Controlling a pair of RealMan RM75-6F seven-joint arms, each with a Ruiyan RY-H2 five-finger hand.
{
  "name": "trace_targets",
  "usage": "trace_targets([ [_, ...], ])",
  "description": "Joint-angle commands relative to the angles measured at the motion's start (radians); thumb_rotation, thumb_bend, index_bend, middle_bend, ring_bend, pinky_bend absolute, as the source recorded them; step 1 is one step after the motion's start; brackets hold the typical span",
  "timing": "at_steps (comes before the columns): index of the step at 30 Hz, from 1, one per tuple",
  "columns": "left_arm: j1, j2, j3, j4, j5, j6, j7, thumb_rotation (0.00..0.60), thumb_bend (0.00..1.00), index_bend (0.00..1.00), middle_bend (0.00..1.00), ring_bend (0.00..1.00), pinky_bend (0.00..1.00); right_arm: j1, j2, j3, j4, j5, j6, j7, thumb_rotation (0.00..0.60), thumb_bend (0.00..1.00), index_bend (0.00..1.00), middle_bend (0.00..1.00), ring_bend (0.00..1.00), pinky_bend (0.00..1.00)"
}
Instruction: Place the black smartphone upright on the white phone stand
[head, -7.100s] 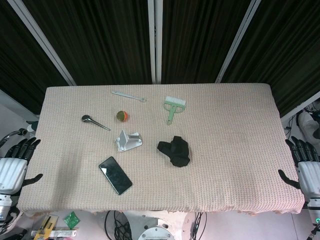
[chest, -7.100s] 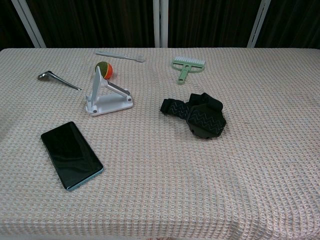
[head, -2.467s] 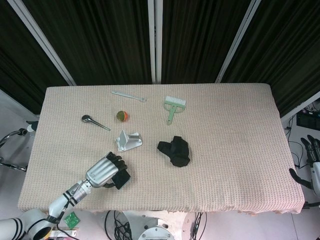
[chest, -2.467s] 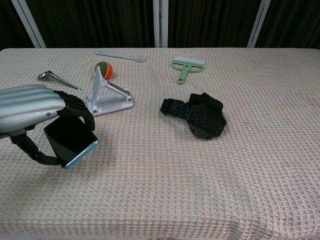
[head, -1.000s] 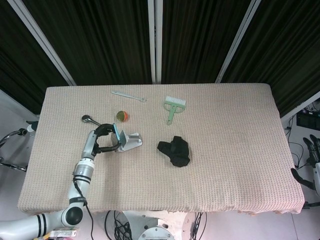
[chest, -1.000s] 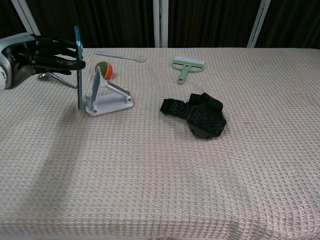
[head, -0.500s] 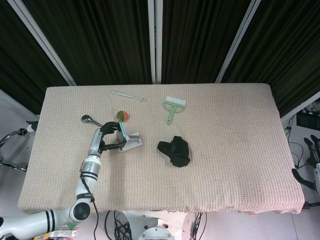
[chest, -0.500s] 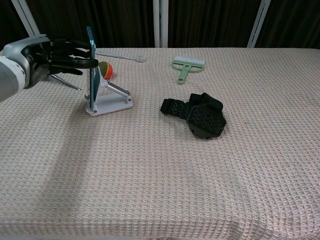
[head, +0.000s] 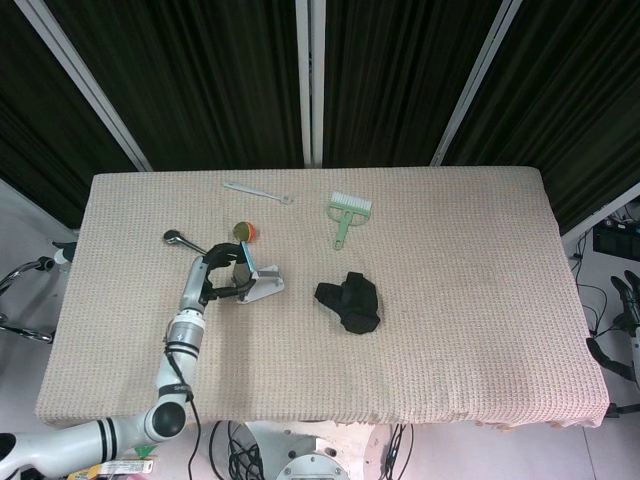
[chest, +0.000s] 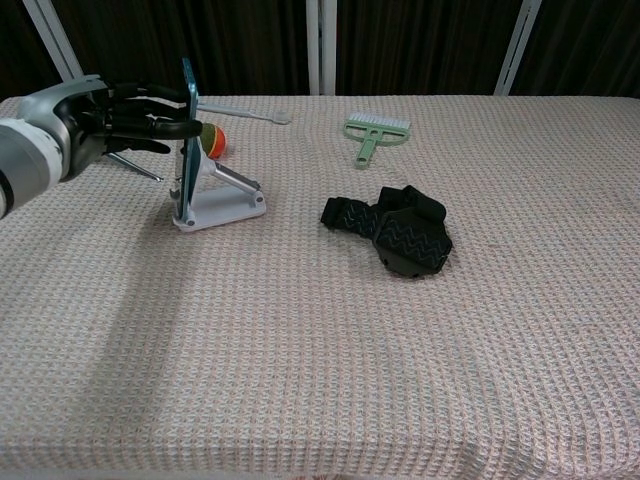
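Note:
The black smartphone (chest: 186, 150) stands upright and edge-on to the chest view, its lower end at the front of the white phone stand (chest: 225, 205). It leans close against the stand's raised back plate. My left hand (chest: 95, 125) holds the phone by its upper part, fingers wrapped around its edges. In the head view the phone (head: 243, 265) shows as a thin teal-edged strip over the stand (head: 266, 285), with my left hand (head: 212, 278) just to its left. My right hand (head: 630, 310) hangs off the table's right edge, fingers apart and holding nothing.
An orange-green ball (chest: 211, 140) sits right behind the stand. A metal wrench (head: 178, 239) lies left of it. A black glove (chest: 400, 230) is in the middle, with a green brush (chest: 374, 132) and a white utensil (chest: 245, 111) farther back.
My left hand has lifted the phone from where it lay flat on the table in front of the stand and carried it back, upright, to against the stand's back plate. The right hand has barely moved.

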Motion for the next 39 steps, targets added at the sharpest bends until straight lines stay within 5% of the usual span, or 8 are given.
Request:
trace_targets([
  [1,-0.001,-0.004,0.0,0.009,0.0,-0.005,0.001,0.6,0.46,0.57,0.59,0.28,0.25,0.0,0.0,0.0,0.0,0.0,0.0,0.0,0.6,0.17,0.0,0.0,0.0,0.0],
  [19,0.013,-0.017,0.017,0.051,0.041,-0.036,-0.023,0.6,0.48,0.54,0.57,0.28,0.25,-0.002,0.0,-0.003,0.007,0.007,-0.011,0.006,0.6,0.17,0.0,0.0,0.0,0.0],
  [28,0.013,-0.005,0.055,0.079,0.147,-0.082,-0.071,0.6,0.35,0.12,0.23,0.18,0.24,-0.002,-0.001,-0.002,0.009,0.006,-0.012,0.011,0.6,0.17,0.0,0.0,0.0,0.0],
  [33,0.015,-0.017,0.052,0.103,0.152,-0.076,-0.084,0.6,0.34,0.05,0.1,0.14,0.24,-0.003,-0.002,-0.002,0.013,0.007,-0.011,0.015,0.6,0.17,0.0,0.0,0.0,0.0],
  [39,0.02,-0.018,0.052,0.109,0.162,-0.077,-0.1,0.6,0.34,0.04,0.08,0.13,0.23,-0.004,-0.003,-0.001,0.017,0.008,-0.009,0.019,0.6,0.17,0.0,0.0,0.0,0.0],
])
